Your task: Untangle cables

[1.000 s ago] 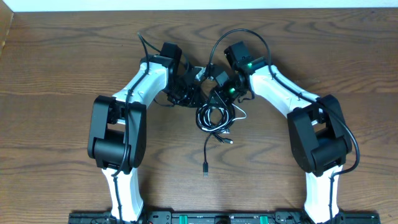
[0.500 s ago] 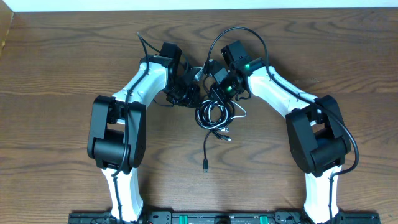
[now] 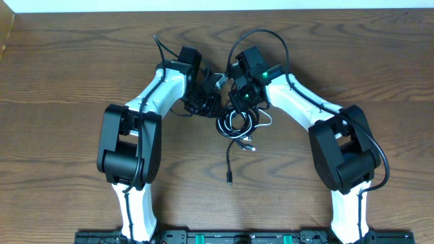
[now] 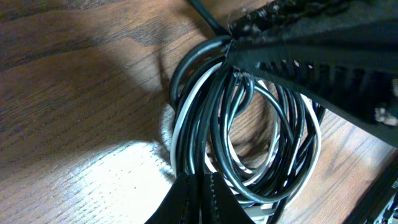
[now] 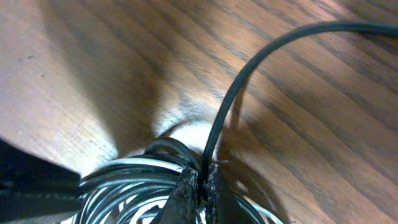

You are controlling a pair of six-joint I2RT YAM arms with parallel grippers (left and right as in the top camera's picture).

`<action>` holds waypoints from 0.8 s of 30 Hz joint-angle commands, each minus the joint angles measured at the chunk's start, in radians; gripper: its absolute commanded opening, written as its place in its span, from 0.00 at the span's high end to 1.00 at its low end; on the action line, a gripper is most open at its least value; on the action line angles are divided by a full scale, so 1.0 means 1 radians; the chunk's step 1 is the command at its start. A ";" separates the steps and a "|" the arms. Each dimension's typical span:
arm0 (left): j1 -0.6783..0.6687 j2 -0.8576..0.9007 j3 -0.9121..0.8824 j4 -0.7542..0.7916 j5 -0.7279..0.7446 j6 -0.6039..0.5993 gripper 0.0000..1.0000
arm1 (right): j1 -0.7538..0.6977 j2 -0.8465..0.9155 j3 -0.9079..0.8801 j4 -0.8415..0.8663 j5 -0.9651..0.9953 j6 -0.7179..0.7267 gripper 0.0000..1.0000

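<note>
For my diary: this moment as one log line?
left fingers shut on cables | right fingers shut on cables | cables coiled, tangled

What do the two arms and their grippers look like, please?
Both the left arm and the right arm have white curved links between bulky black joint housings. A thin black cable runs along each; the right arm shows small green lights. The left gripper and right gripper have dark, rough-textured fingers tapering to narrow tips.

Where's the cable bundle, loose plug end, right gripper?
cable bundle (image 3: 235, 127): overhead, on the coiled loops.
loose plug end (image 3: 230, 181): overhead, cord's tip.
right gripper (image 5: 200, 184): right wrist, between closed fingertips.
</note>
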 commanded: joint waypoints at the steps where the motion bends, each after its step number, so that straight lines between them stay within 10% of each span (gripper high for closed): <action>1: -0.002 0.010 -0.003 -0.006 0.021 0.013 0.92 | -0.010 0.002 -0.011 -0.003 0.146 0.072 0.99; 24: -0.002 0.010 -0.003 -0.006 0.021 0.013 0.92 | -0.125 0.002 -0.096 -0.003 0.299 0.283 0.93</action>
